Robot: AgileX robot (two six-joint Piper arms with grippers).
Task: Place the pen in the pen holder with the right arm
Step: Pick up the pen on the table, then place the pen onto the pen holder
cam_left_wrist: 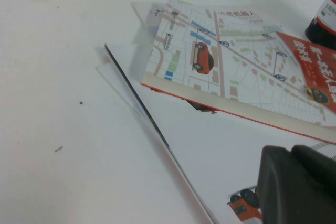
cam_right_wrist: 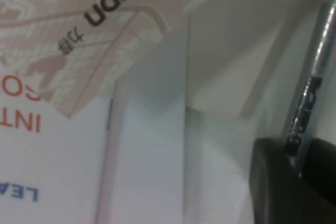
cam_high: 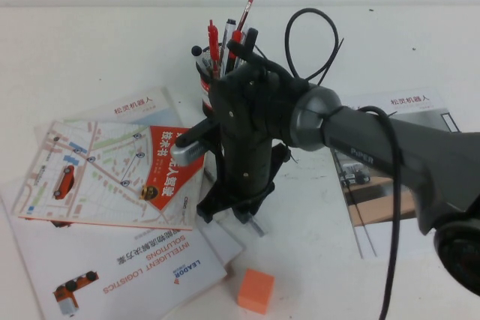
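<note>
Over glossy brochures [cam_high: 112,177], right gripper [cam_high: 232,211] — fingers clamped on the slim metallic pen [cam_right_wrist: 315,72]; left gripper [cam_left_wrist: 299,187], grip state unclear.

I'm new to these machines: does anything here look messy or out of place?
The brochures lie fanned in a crooked, overlapping pile. The right gripper pinches the pen low over them. The left gripper hovers by the pile.

white table [cam_high: 90,58]: brochures [cam_high: 112,174], orange block [cam_high: 256,291], pen holder [cam_high: 207,89], right-side booklet [cam_high: 409,114].
</note>
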